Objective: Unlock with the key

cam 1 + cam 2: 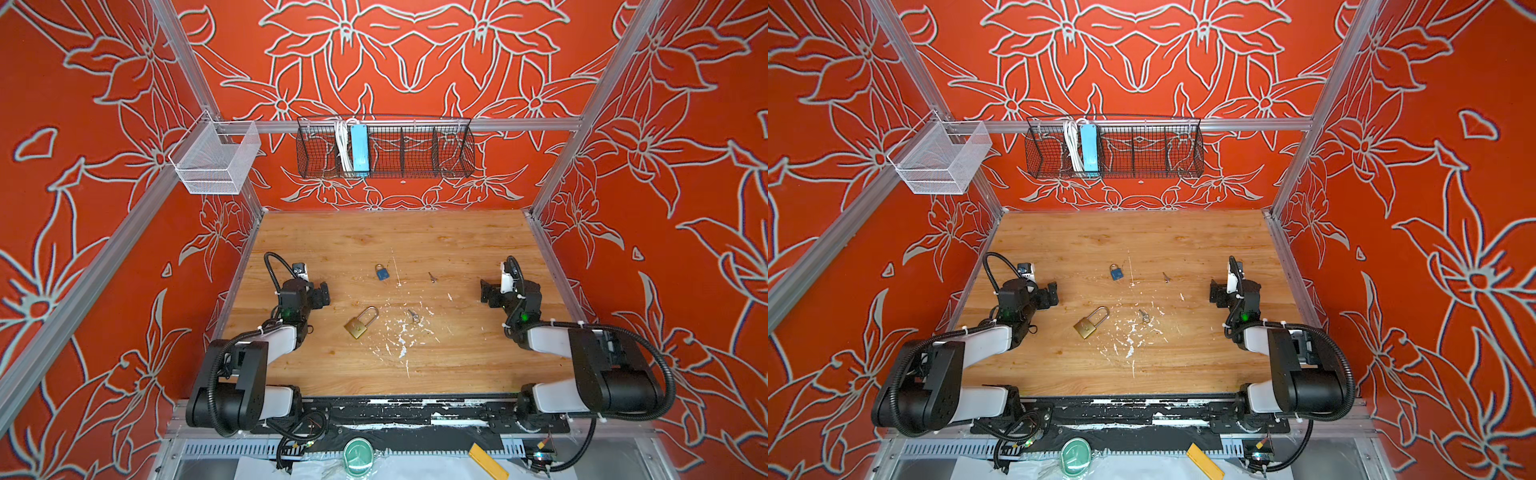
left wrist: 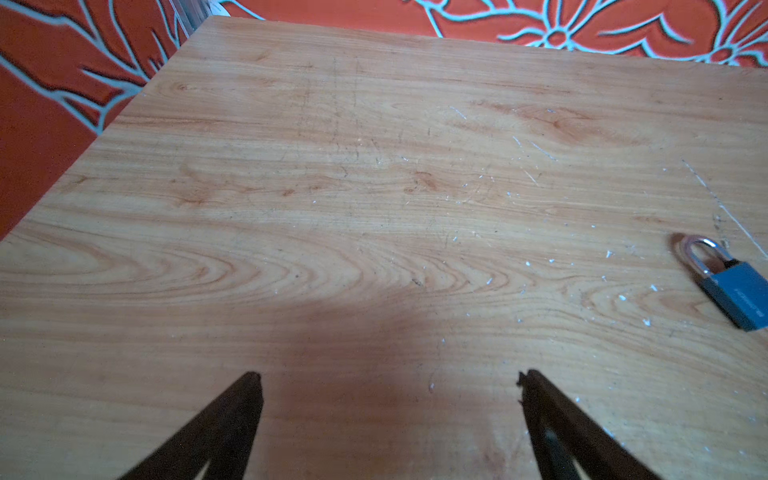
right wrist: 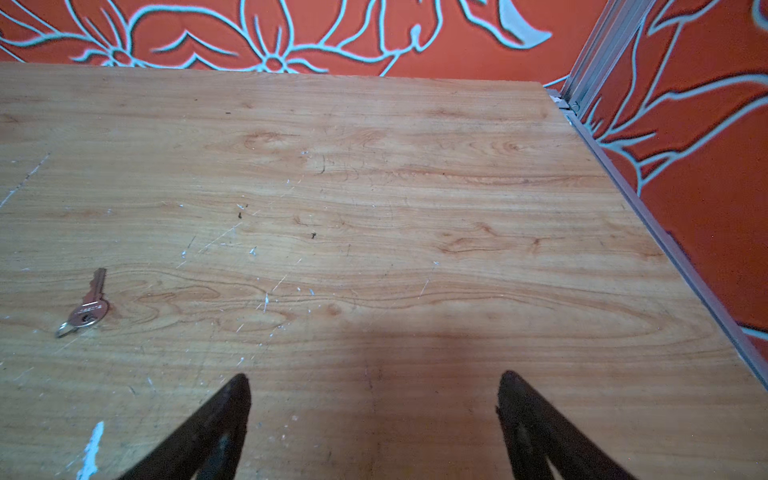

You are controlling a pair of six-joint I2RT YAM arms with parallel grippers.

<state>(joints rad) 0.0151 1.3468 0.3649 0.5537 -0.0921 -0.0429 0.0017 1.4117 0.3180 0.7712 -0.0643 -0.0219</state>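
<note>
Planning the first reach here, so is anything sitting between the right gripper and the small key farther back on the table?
Nothing visible does. Only bare table lies between the open right gripper and the far key; the near key, blue padlock and brass padlock all lie off that line.

The far half of the tabletop [image 1: 332, 232] is free. In the middle only the blue padlock [image 1: 382, 273], brass padlock [image 1: 356, 328], far key [image 1: 432, 277] and near key [image 1: 413, 316] lie, well apart.
</note>
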